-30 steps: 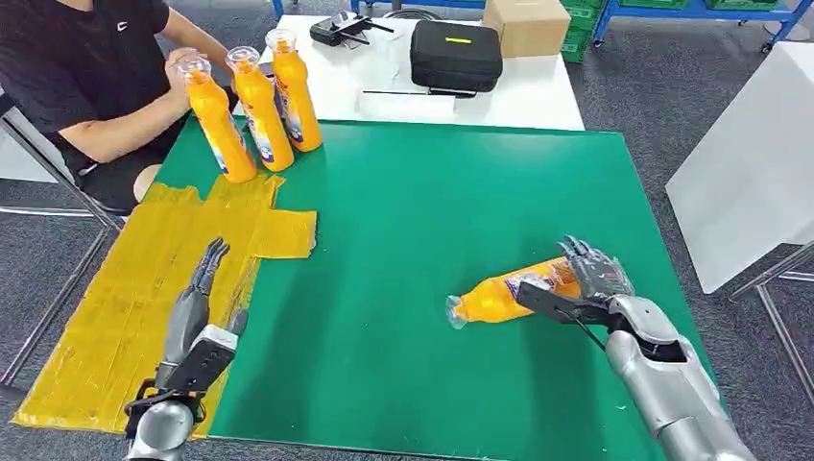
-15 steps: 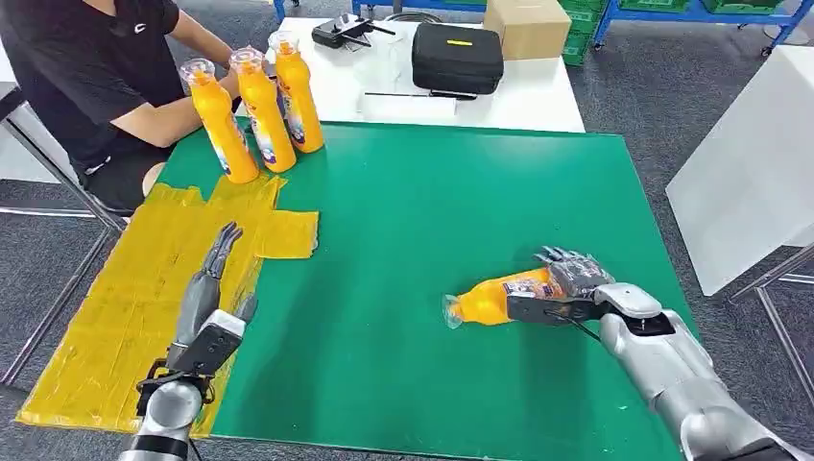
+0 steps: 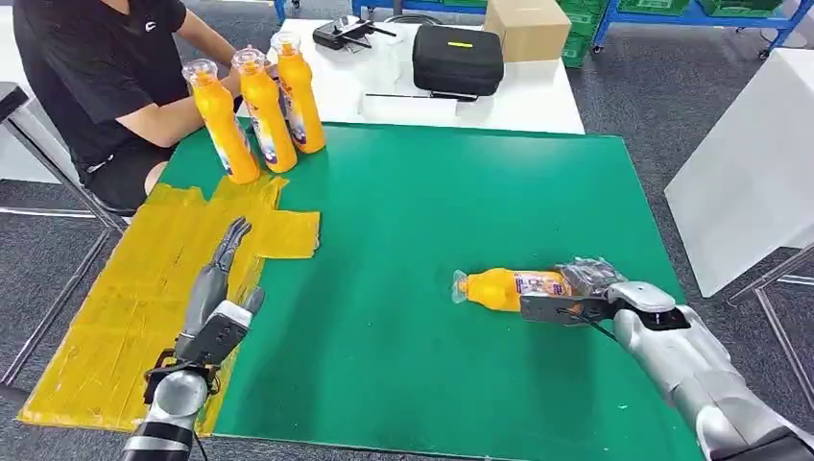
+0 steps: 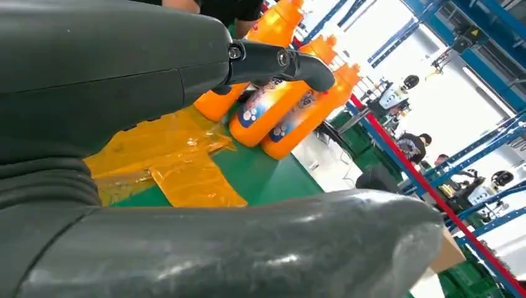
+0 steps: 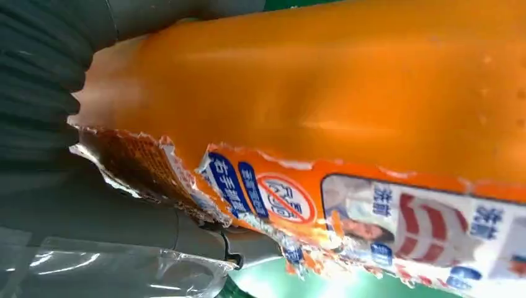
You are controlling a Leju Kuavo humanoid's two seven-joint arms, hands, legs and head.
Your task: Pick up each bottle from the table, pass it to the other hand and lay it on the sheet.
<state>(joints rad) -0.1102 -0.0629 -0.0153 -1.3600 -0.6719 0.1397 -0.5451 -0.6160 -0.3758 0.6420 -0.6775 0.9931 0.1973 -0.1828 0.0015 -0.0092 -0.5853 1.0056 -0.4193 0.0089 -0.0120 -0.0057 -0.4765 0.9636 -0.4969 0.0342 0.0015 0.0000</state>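
Note:
An orange bottle lies on its side on the green table, cap pointing left. My right hand wraps around its base end, thumb along the near side; the right wrist view shows the bottle with its torn label pressed close against the hand. My left hand hovers over the yellow sheet at the table's left, fingers stretched out, holding nothing. Three more orange bottles stand upright at the far left corner, and the left wrist view shows them beyond the fingers.
A person in a black shirt sits at the far left with a hand by the standing bottles. Behind the green table a white table carries a black case and a cardboard box. A white panel stands at the right.
My right hand has closed around the bottle's base and the bottle has levelled and shifted slightly right. My left hand has crept forward over the sheet.

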